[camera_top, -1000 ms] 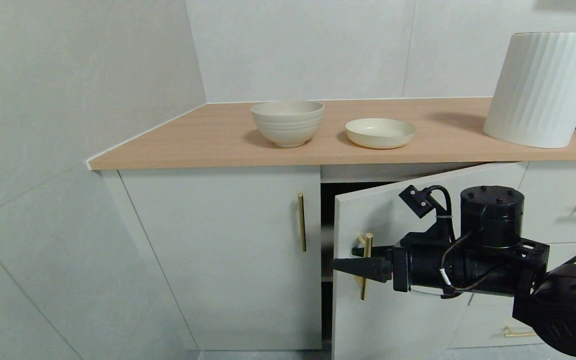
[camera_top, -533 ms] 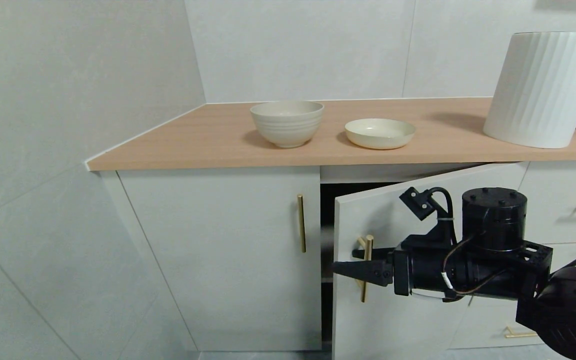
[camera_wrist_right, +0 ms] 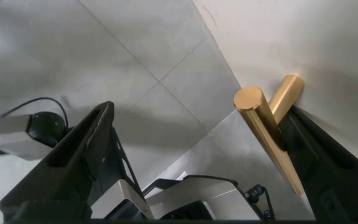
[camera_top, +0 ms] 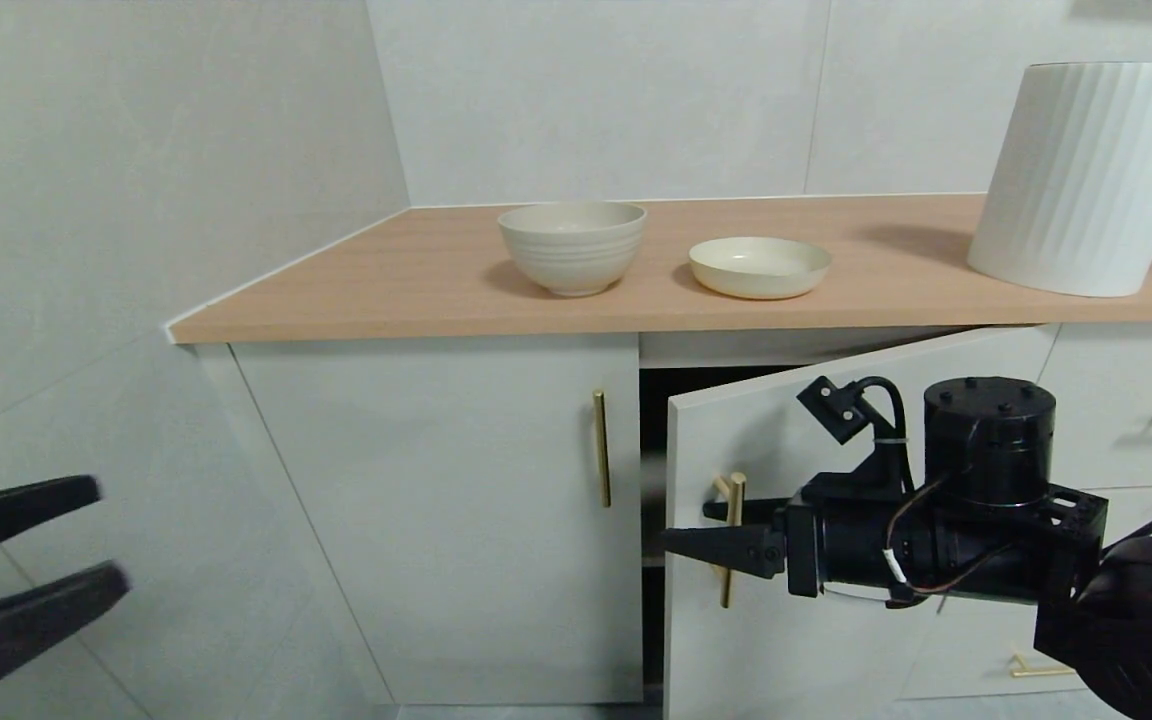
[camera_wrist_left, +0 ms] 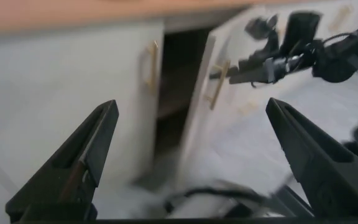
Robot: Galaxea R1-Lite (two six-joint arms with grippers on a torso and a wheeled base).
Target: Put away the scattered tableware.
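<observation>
Change: the left gripper (camera_top: 21, 575), fingers spread wide and empty, has come into sight low down and well apart from everything. The right gripper (camera_top: 698, 527) stays put, its fingers open and straddling the brass handle (camera_top: 731, 540) of the half-open cupboard door (camera_top: 796, 640) without clamping it, so storage is judged still being opened and nothing stowed yet. Tableware: a bowl (camera_top: 573, 245) and a shallow dish (camera_top: 759, 266), near each other but not touching, lie untouched on the wooden table (camera_top: 416, 290), above and beyond the right fingers. Surroundings: a ribbed white container (camera_top: 1086, 180) farther along the table, pale tiled walls (camera_top: 586, 100), and a shut door (camera_top: 436, 510) between the two sets of fingers.
</observation>
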